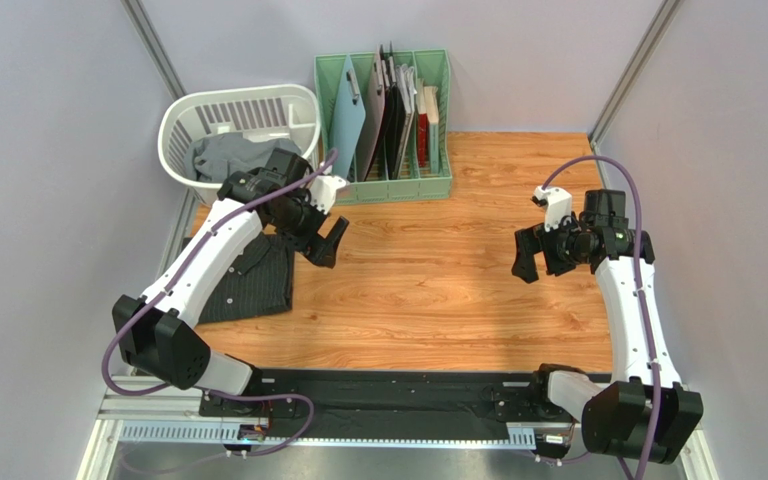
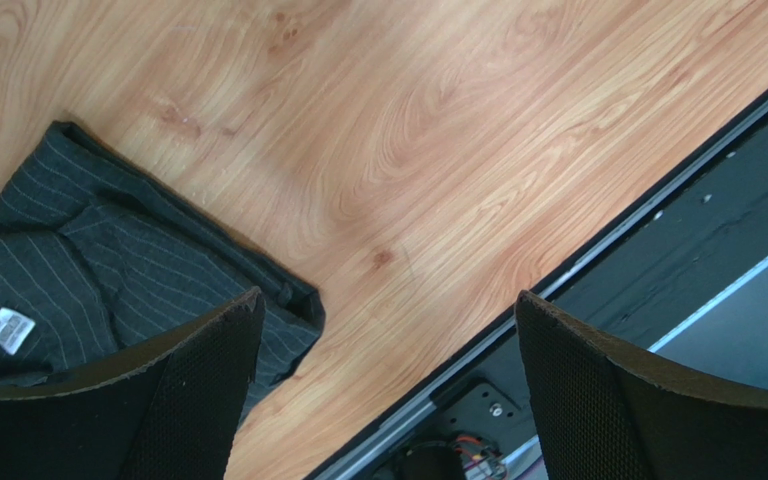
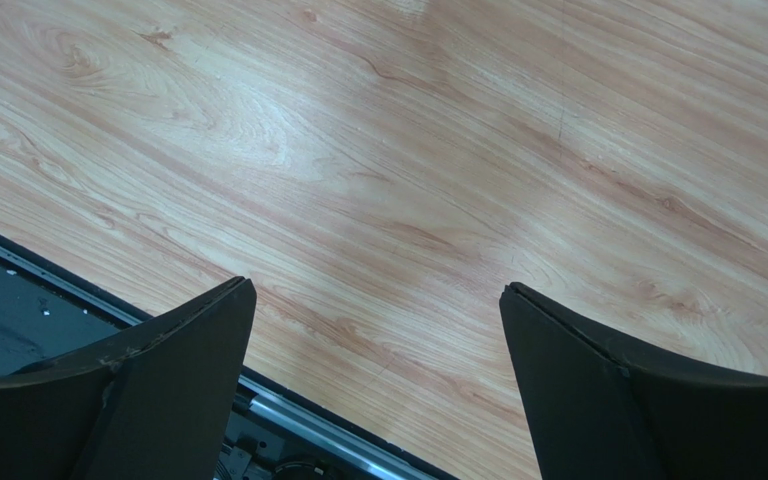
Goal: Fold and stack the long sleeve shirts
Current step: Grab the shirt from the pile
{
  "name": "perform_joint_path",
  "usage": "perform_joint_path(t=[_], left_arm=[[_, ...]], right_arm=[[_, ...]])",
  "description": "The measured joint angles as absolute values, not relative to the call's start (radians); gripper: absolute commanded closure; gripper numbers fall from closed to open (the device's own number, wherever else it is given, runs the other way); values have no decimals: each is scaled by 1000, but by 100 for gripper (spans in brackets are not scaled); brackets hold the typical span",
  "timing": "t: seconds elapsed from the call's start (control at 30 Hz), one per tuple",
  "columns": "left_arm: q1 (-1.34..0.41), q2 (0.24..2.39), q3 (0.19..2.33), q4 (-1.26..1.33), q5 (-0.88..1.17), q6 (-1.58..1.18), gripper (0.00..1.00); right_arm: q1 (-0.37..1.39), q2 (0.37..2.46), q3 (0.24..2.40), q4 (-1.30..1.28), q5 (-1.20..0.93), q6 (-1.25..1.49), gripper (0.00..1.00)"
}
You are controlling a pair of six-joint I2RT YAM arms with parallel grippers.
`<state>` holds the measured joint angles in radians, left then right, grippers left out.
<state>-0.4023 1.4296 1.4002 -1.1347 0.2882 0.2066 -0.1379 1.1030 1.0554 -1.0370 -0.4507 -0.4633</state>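
The wooden table [image 1: 438, 300] fills the workspace, its near edge bounded by a black rail where both arms are bolted. The left arm [image 1: 208, 260] reaches up the left side of the table and the right arm [image 1: 633, 300] rises along the right side, the two well apart. At the far edge stands a green file rack [image 1: 398, 188] holding upright boards and folders, and just left of it sits a white slatted laundry basket [image 1: 183, 120]. The dark charcoal pinstriped shirt [image 1: 253, 285] lies folded into a compact shape on the left part of the table, partly under the left arm; the left wrist view shows its folded corner [image 2: 78, 260] flat on the wood. The plain grey shirt [image 1: 223, 155] is bunched inside the basket, crumpled and unfolded as far as the overhead view lets one judge. The left gripper [image 1: 332, 243] hangs above bare wood just right of the pinstriped shirt, its jaws spread wide with nothing between them [image 2: 388, 300]. The right gripper [image 1: 528, 258] hovers over the right half of the table, jaws likewise wide and empty [image 3: 378, 290]. A small white label [image 2: 9, 329] shows on the pinstriped cloth.
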Motion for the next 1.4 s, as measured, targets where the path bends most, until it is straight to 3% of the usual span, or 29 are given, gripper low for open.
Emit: perform_joint_path(t=[0.3, 0.47, 0.63, 0.9, 1.0, 1.07, 1.1, 1.13, 1.2, 1.4], left_arm=[[-81, 1576, 1826, -1139, 512, 144, 1], [65, 1689, 2086, -1065, 453, 125, 1], [97, 1917, 2337, -1019, 363, 196, 1], [96, 2255, 2376, -992, 210, 353, 1], [98, 2350, 2383, -991, 138, 416, 5], [98, 2407, 2403, -996, 101, 450, 17], [98, 2430, 2412, -997, 86, 462, 29], [98, 2445, 2415, -997, 78, 471, 64], [97, 2464, 2416, -1005, 73, 484, 100], [96, 2448, 2478, -1028, 95, 481, 100]], right_arm=[[-138, 1204, 1182, -1043, -382, -418, 0], [-138, 1229, 1231, -1039, -375, -424, 0], [-138, 1282, 1328, -1074, -366, -459, 0], [-138, 1295, 1365, -1090, -361, -480, 0], [-142, 1294, 1364, -1092, -356, -484, 0], [-146, 1292, 1364, -1092, -356, -485, 0], [-149, 1291, 1363, -1092, -356, -486, 0], [-150, 1289, 1362, -1093, -355, -487, 0], [-154, 1287, 1362, -1095, -355, -487, 0], [-154, 1281, 1358, -1095, -356, -486, 0]])
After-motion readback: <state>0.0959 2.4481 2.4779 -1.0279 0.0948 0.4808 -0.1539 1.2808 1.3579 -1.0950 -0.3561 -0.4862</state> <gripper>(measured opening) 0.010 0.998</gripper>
